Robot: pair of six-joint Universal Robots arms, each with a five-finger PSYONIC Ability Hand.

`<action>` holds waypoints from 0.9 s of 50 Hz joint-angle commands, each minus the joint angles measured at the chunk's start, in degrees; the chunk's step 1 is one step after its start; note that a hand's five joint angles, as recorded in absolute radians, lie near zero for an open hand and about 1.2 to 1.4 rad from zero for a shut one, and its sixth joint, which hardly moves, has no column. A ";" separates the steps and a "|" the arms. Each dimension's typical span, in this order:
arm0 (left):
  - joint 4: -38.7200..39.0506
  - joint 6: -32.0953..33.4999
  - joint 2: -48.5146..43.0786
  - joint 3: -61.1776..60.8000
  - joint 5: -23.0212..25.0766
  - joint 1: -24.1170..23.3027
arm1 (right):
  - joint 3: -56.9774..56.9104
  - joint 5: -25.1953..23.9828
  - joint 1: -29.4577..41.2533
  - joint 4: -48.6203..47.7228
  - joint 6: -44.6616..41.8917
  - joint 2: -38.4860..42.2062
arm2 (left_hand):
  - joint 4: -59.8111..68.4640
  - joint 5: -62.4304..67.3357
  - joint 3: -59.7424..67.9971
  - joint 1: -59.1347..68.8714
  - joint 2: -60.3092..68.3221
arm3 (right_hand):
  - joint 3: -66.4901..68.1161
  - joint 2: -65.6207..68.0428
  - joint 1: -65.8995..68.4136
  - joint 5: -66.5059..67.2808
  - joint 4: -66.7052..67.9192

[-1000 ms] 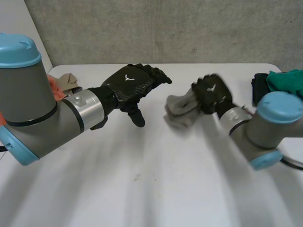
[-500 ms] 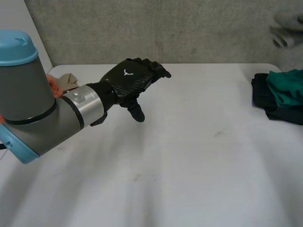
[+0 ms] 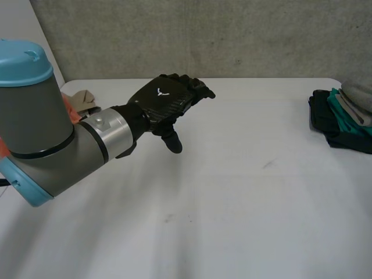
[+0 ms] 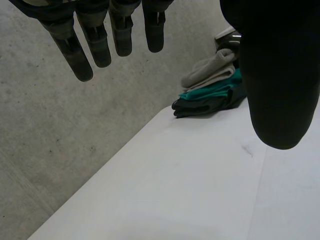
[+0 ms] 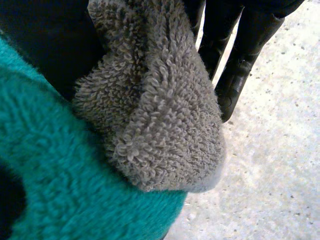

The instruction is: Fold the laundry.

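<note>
Atop the teal cloth [image 5: 60,200], the right hand [image 5: 235,75] pinches a grey towel [image 5: 160,125]; the left hand [image 3: 160,102] hovers open

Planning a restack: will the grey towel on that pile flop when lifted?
Likely floppy: the grey towel bulges softly at its fold. Probably not slippery: its looped surface should grip the teal cloth beneath.

A robot test lab: a plain white table [image 3: 232,221] stands against a bare concrete wall [image 3: 232,35], a grey arm [image 3: 46,139] with a light-blue cap reaches over it, and a grey towel [image 3: 357,95] tops folded laundry [image 3: 340,125] at the far right.
</note>
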 commanded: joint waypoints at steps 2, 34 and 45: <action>-0.09 -0.03 0.67 -0.41 -0.36 -1.98 | 6.54 2.25 0.12 3.15 0.07 -7.96 | 2.89 3.58 2.80 2.43 2.90 | -56.50 -57.24 -45.19 -54.20 -58.22; 4.21 -2.48 10.33 -2.79 -7.03 3.55 | 22.52 31.01 14.25 24.71 -24.91 -51.20 | 1.38 2.07 1.29 0.92 1.39 | -56.50 -57.24 -45.19 -54.20 -58.22; 14.66 -1.88 8.69 -5.42 -17.07 22.86 | 46.08 13.08 38.24 18.00 -21.89 -55.52 | -2.15 -1.47 -2.25 -2.62 -2.15 | -56.50 -57.24 -45.19 -54.20 -58.22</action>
